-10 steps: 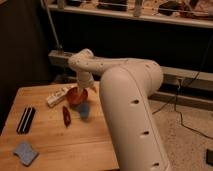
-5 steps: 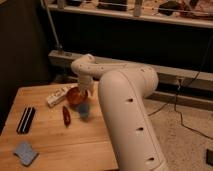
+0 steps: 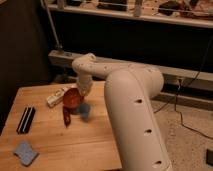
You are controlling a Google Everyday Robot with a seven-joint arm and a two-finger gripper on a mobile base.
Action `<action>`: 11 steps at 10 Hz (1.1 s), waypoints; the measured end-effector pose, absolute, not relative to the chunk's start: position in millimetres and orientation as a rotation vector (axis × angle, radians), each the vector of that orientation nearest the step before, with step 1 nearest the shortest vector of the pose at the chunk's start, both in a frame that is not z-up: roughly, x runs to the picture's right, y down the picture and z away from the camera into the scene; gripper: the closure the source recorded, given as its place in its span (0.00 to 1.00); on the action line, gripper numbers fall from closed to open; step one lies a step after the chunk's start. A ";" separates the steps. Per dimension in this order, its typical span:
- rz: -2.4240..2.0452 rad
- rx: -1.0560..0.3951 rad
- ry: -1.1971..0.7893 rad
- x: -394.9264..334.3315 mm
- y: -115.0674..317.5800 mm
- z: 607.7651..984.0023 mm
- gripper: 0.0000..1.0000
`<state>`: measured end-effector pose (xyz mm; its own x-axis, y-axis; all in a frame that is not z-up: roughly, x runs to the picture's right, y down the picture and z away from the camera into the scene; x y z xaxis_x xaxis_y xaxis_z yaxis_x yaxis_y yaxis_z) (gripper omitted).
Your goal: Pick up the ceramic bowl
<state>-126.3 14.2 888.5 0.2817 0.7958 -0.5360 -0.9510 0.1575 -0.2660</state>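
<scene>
The ceramic bowl (image 3: 72,99) is glossy orange-red and sits tilted on its side, just above the wooden table (image 3: 60,142), with its inside facing the camera. My gripper (image 3: 81,92) reaches down from the white wrist and is shut on the bowl's right rim. The small blue cup (image 3: 85,111) stands just below and to the right of the bowl. The slim dark-red object (image 3: 66,116) lies just below the bowl.
A white box-like item (image 3: 54,97) lies left of the bowl. A black flat item (image 3: 26,120) lies near the table's left edge and a blue-grey pad (image 3: 24,152) at the front left. My thick white arm (image 3: 135,115) covers the table's right side.
The bowl has shifted slightly left and tilted more with the gripper on it. The arm's upper link has swung a little; the other objects have not moved.
</scene>
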 end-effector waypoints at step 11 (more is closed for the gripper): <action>1.366 -0.624 0.194 -101.0 -38.1 797.1 1.00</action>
